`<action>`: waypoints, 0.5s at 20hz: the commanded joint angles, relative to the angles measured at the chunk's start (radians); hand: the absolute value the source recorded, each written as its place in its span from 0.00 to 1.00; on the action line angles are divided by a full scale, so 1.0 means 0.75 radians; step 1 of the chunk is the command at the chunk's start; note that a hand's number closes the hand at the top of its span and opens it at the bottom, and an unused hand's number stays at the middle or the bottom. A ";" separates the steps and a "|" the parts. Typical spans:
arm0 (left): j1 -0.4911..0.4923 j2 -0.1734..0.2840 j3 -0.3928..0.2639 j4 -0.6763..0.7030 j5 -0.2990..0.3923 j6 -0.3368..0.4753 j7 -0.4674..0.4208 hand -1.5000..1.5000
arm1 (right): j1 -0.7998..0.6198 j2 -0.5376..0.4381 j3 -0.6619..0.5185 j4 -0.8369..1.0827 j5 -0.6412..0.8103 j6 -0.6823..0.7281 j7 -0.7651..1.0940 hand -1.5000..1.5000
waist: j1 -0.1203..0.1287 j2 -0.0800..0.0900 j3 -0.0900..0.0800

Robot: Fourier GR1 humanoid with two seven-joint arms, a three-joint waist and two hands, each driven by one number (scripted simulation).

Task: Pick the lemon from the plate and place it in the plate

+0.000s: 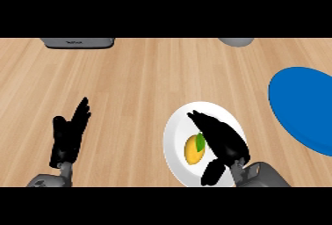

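Observation:
A yellow lemon [193,150] with a green patch lies on the white plate [178,127] at the lower middle right. My right hand [221,139] hovers over that plate, fingers stretched toward the upper left, thumb low beside the lemon; the fingers cover the fruit's right side without curling round it. A blue plate [304,105] lies at the right edge, partly cut off. My left hand [69,134] rests open at the lower left, fingers pointing up, away from both plates.
A grey appliance [77,42] sits at the counter's far left edge. A grey rounded object [236,41] shows at the far edge, right of centre. Bare wooden counter [142,83] lies between them and the plates.

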 commanded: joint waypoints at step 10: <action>0.098 -0.073 0.056 -0.170 -0.101 -0.041 0.085 0.50 | 0.042 0.145 -0.135 0.216 0.198 0.060 -0.184 0.00 | 0.004 0.000 0.000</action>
